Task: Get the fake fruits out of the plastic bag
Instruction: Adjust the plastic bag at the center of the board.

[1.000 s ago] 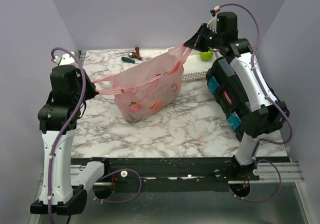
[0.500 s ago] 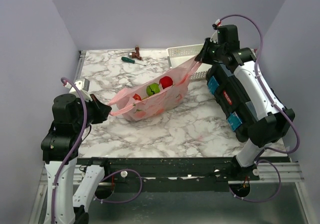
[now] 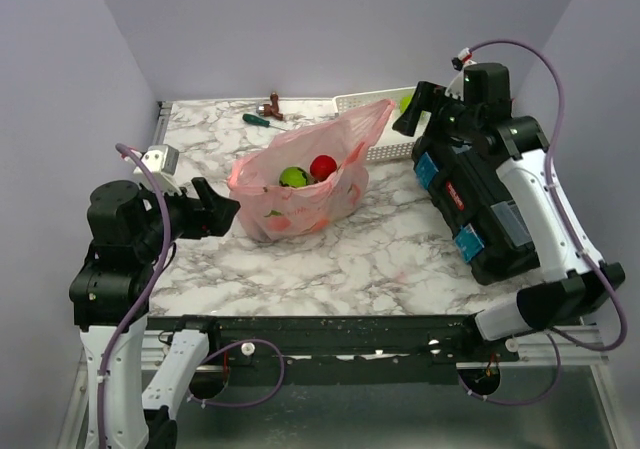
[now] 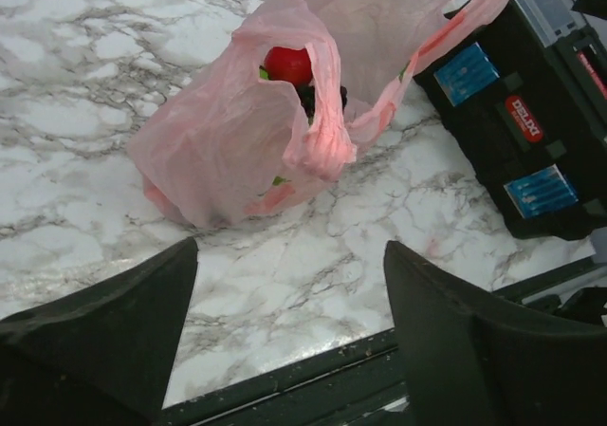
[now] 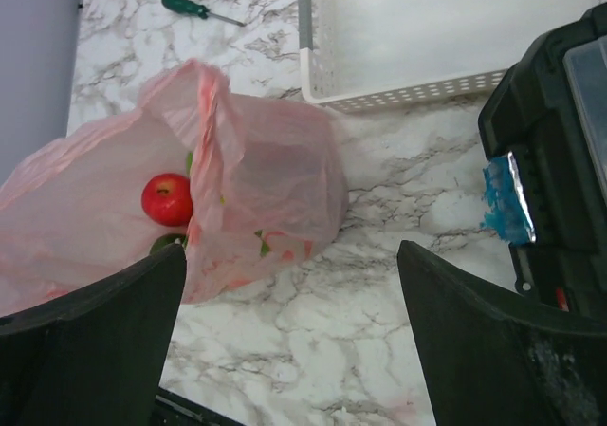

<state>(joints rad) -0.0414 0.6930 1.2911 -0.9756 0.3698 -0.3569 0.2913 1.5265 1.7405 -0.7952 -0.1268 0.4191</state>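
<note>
The pink plastic bag [image 3: 300, 191] sits slumped on the marble table with its mouth open upward. Inside show a red apple [image 3: 322, 166] and a green apple [image 3: 293, 177]. In the left wrist view the bag [image 4: 228, 141] holds the red apple [image 4: 287, 64] beside dark grapes [image 4: 313, 99]. The right wrist view gives the bag [image 5: 266, 184] with the red apple [image 5: 167, 198]. My left gripper [image 3: 222, 212] hangs open just left of the bag, touching nothing. Open and empty too, my right gripper [image 3: 412, 109] hovers to the bag's right, over the basket. A green fruit [image 3: 405, 102] lies in that basket.
A white perforated basket [image 3: 385, 152] stands at the back right, next to the bag. A black toolbox [image 3: 470, 204] lies along the right side. A green-handled screwdriver [image 3: 260, 120] and a small brown object [image 3: 272, 102] rest near the back edge.
Both grippers opened and let go of the bag's handles. The stretched bag dropped and slumped upright on the table. The right arm drew back to the right.
</note>
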